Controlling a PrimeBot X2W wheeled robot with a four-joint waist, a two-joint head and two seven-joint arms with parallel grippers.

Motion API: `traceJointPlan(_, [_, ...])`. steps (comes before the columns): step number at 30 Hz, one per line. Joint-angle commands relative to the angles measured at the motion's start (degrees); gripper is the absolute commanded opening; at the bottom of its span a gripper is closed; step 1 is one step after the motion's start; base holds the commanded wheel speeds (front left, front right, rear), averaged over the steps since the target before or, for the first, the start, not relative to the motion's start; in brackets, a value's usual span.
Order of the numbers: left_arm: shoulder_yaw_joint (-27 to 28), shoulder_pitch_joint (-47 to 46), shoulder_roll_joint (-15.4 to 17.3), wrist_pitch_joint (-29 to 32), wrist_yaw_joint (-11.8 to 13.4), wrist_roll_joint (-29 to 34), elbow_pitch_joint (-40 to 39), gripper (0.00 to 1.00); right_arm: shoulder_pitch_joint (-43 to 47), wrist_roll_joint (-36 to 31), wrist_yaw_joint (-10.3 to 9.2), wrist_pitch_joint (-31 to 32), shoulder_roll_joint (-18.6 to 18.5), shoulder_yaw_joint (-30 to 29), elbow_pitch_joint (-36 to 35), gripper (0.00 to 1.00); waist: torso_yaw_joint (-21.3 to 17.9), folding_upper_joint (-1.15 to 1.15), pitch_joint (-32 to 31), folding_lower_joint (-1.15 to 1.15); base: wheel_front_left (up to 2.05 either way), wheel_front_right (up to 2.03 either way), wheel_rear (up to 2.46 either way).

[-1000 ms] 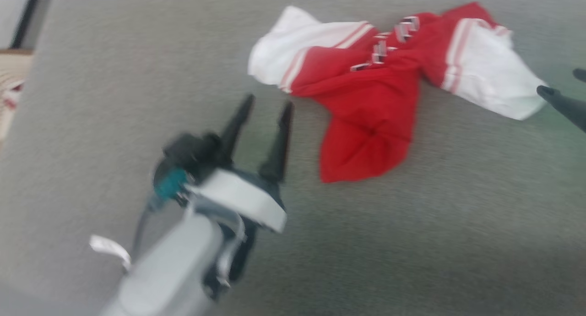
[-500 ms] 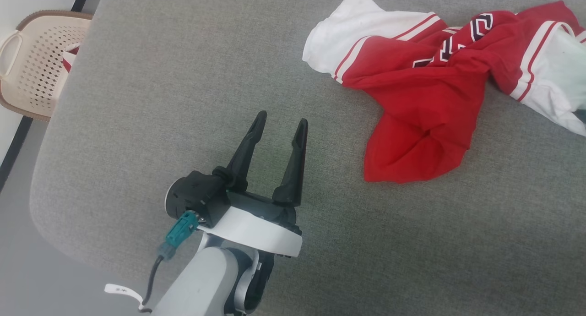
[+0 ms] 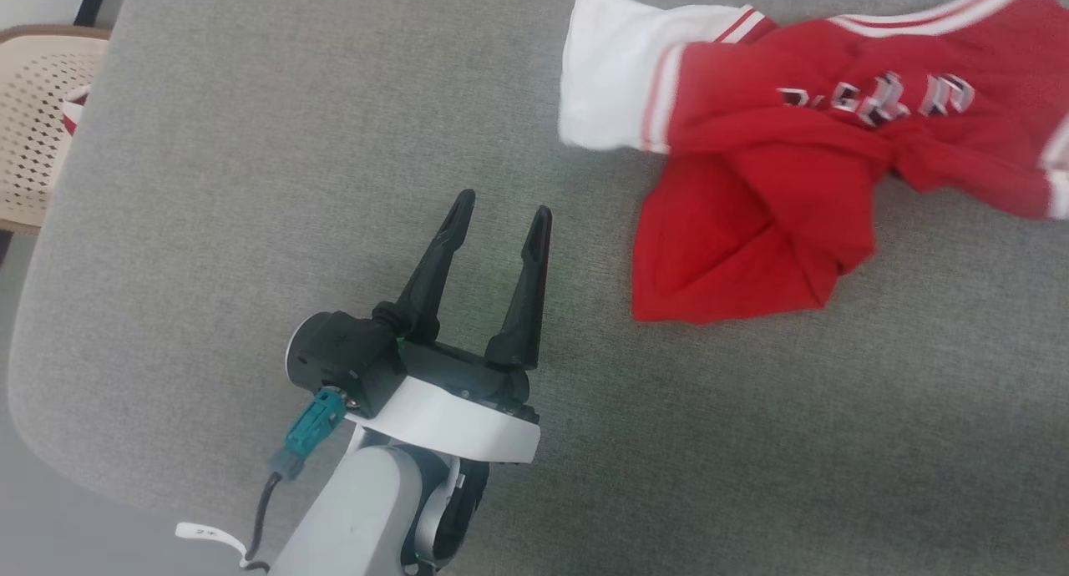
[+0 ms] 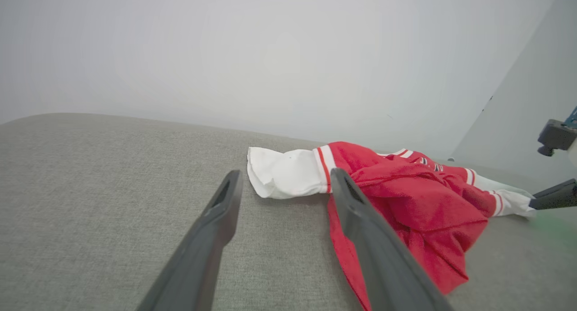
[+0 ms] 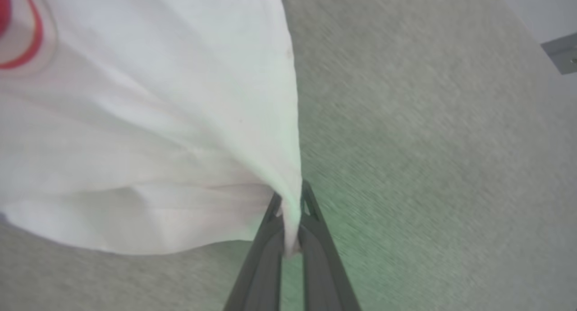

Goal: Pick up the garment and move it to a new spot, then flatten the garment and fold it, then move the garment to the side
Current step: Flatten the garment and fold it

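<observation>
Since half a second ago the garment (image 3: 752,225) has been drawn out toward the right. Its chest lettering (image 3: 877,100), slanted before, now runs nearly level, and the striped trim lies along the far edge.

In the head view, you see the red shirt lying rumpled on the grey cloth surface (image 3: 250,184), at the far right. Its white left sleeve (image 3: 614,83) points left and a folded red flap hangs toward the near side. Your left gripper (image 3: 503,205) sits near the middle, left of the shirt and clear of it. Its two dark fingers are spread apart with nothing between them. A perforated beige basket (image 3: 33,133) stands off the far left corner, with a bit of red-and-white cloth inside.

In the left wrist view, you look between the parted fingers toward that white sleeve. The red body trails away to the right and lies partly behind the right finger. At the right edge the right gripper (image 4: 536,203) meets the tip of the other white sleeve.

In the right wrist view, the right gripper's fingers are pressed together on a pinch of white sleeve fabric. The sleeve fans out up and to the left from the pinch, with a curve of red stripe at the top left corner. Blurred grey surface shows beneath.
</observation>
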Motion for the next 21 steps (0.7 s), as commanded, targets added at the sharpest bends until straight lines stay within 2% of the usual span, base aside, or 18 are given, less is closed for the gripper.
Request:
traceJointPlan(1, [0.21, 0.18, -0.16, -0.26, -0.53, 0.84, -0.25, 1.0, 1.47, -0.13, -0.11, -0.86, -1.6, 0.44, 0.69, 0.0, -0.19, 0.0, 0.32, 0.0, 0.0, 0.0, 0.0])
traceJointPlan(5, [0.19, -0.02, -0.14, -0.27, -1.21, 1.61, -0.63, 1.0, 2.73, -0.58, -0.11, -3.51, -4.75, 0.94, 3.25, 0.0, -0.92, 0.0, 0.9, 0.0, 0.0, 0.0, 0.0])
traceJointPlan(8, [-0.22, -1.24, 0.66, 0.09, -1.99, 1.68, -0.75, 1.0, 2.99, -1.27, -0.11, -5.43, -4.29, 1.23, 5.67, 0.0, -1.59, 0.0, 1.06, 0.0, 0.0, 0.0, 0.0])
traceJointPlan(9, [-0.4, -2.91, 1.82, 1.31, -2.77, 2.2, -0.84, 1.0, 2.08, -0.42, -0.1, -8.4, -2.27, 0.19, 7.22, 0.0, -2.34, 0.0, 1.14, 0.0, 0.0, 0.0, 0.0])
traceJointPlan(10, [-0.36, -3.84, 2.45, 2.12, -3.03, 2.54, -0.84, 1.0, 1.97, 0.0, -0.1, -9.7, -0.96, -0.1, 7.63, 0.18, -2.83, 0.0, 1.1, 0.0, 0.0, 0.0, 0.0])
traceJointPlan(11, [-0.33, -5.13, 3.09, 3.09, -3.77, 2.4, -0.97, 1.0, 1.59, 0.06, -0.08, -11.65, 0.03, -0.62, 7.96, 0.49, -3.32, 0.0, 1.08, 0.0, 0.0, 0.0, 0.0])
traceJointPlan(12, [-0.37, -6.48, 3.45, 4.21, -4.65, 1.82, -1.01, 1.0, 1.25, 0.48, -0.05, -13.93, 0.81, -1.34, 8.63, 1.0, -3.72, 0.0, 1.03, 0.0, 0.0, 0.0, 0.0])
traceJointPlan(17, [-0.05, -17.3, 9.88, 13.46, -8.65, 2.55, 1.81, 1.0, 1.33, -0.7, -0.07, -28.05, 4.04, -4.43, 8.42, 1.0, -7.72, 0.0, 0.78, 0.0, 0.0, 0.0, 0.0])
traceJointPlan(21, [-0.51, -27.29, 14.6, 21.79, -10.67, 0.48, 6.34, 1.0, 3.56, -1.97, -0.07, -37.61, 5.88, -7.13, 6.66, 1.0, -11.94, 0.0, 0.73, 0.0, 0.0, 0.0, 0.0])
